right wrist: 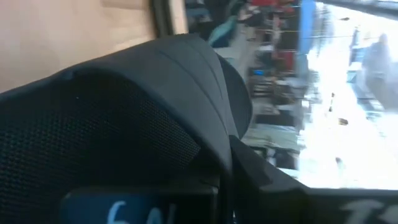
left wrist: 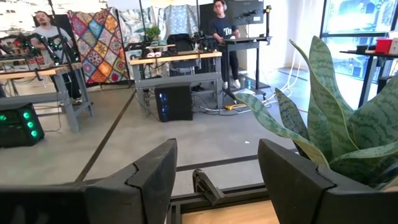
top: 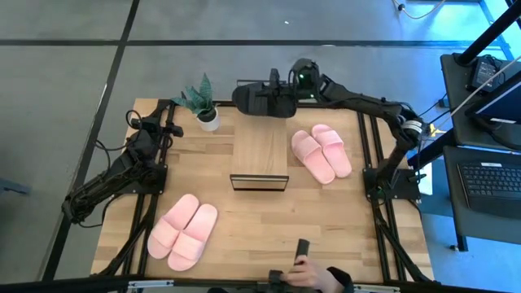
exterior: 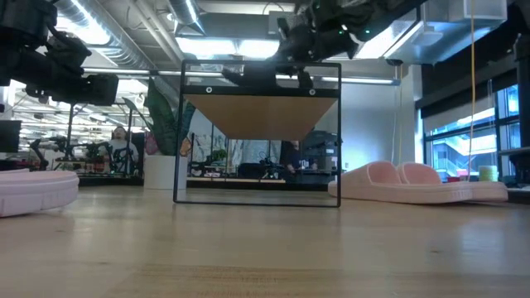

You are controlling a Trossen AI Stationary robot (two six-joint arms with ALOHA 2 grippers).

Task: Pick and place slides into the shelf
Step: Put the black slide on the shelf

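The shelf [top: 259, 155] stands mid-table, its light wood top on a thin black frame [exterior: 258, 132]. One pink pair of slides [top: 321, 152] lies flat to its right, another pink pair [top: 183, 230] near the front left. A black slide [top: 260, 99] hangs above the far end of the shelf, with my right gripper [top: 286, 91] shut on it; whether it is one slide or a pair I cannot tell. My left gripper [top: 171, 129] waits open at the far left, facing the plant. My right gripper holds the black slide at its right-hand end [top: 281, 98], reaching roughly level from the table's right. The slide [exterior: 265, 76] is lifted clear, lying about level above the shelf's top height. In the wrist view the slide [right wrist: 124, 124] hides the contact.
A potted plant [top: 205, 106] stands at the far left, close to my left gripper [left wrist: 217, 149]. A person's hand [top: 308, 273] with a dark object reaches over the near edge. Bare wood lies in front of the shelf.
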